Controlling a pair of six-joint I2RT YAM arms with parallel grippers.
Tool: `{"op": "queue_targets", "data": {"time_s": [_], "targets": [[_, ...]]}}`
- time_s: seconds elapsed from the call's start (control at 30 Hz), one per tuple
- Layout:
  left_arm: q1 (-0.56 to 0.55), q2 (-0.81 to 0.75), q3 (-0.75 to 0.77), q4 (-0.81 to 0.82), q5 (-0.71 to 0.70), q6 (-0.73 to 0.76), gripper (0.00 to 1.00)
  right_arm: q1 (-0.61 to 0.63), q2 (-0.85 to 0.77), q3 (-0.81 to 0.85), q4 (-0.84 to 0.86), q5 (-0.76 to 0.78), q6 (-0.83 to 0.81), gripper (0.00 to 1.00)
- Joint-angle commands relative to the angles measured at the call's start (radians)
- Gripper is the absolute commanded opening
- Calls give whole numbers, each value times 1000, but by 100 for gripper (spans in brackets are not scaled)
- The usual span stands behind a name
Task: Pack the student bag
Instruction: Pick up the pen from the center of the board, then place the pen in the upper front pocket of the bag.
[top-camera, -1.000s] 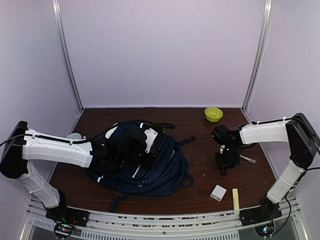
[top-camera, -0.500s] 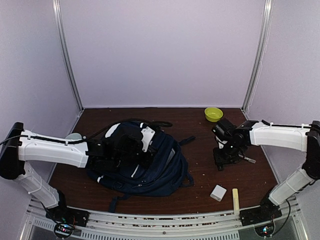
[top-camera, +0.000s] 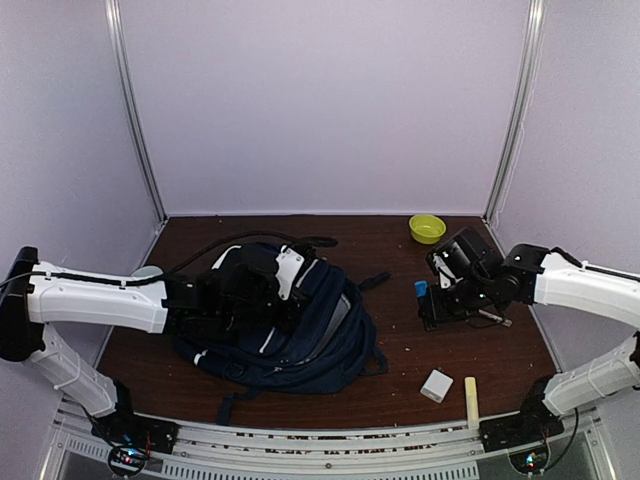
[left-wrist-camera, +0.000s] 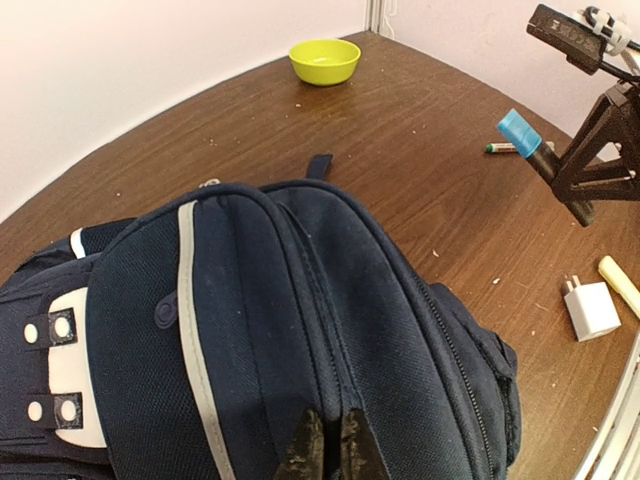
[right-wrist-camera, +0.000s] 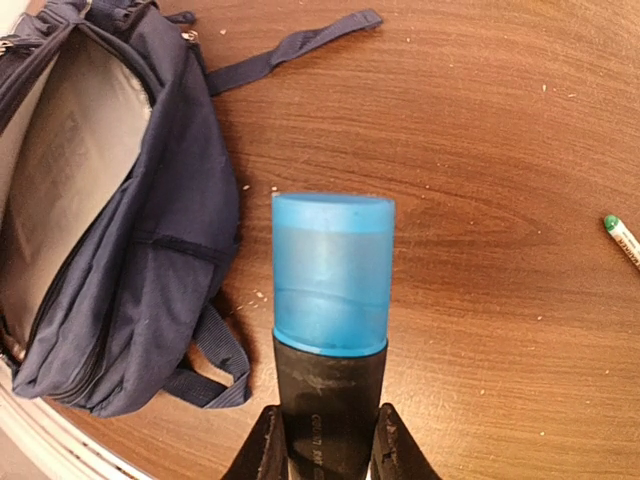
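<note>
top view: the bag (top-camera: 300, 345) lies left of centre on the worktop (top-camera: 400, 250). your left end effector (top-camera: 266, 298) pinches its upper fabric, likely to hold the mouth open toward the right. the long axis seems to run left-right.
left wrist: fingertips (left-wrist-camera: 303, 455) closed on bag cloth.
right wrist: the right end effector (right-wrist-camera: 325, 440) grips a blue-capped tube (right-wrist-camera: 333, 270), cap leading, ready for the bag's grey-lined opening on its left.

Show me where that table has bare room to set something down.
Bare wood lies along the far edge between the backpack and green bowl, and in front between backpack and white charger. The right side is crowded: pen, pale stick.
</note>
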Motion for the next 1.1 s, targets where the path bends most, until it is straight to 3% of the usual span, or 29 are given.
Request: {"op": "queue_targets", "data": {"time_s": [0.0,0.23,0.57,0.73,1.07], "targets": [[-2,-55,-12,75,49,-22,0,29,-90,-53,44,-19,22,0],[-2,-88,-41,108,58,-35,0,79,-208,-147,202,-107,49,0],[-2,-100,-61,172,42,-56,0,141,-171,-185,482,-183,142,0],[-2,-124,-76,194,33,-59,0,151,-33,-152,608,-254,205,0],[-2,-126,-70,183,42,-69,0,192,304,74,672,-299,266,0]]}}
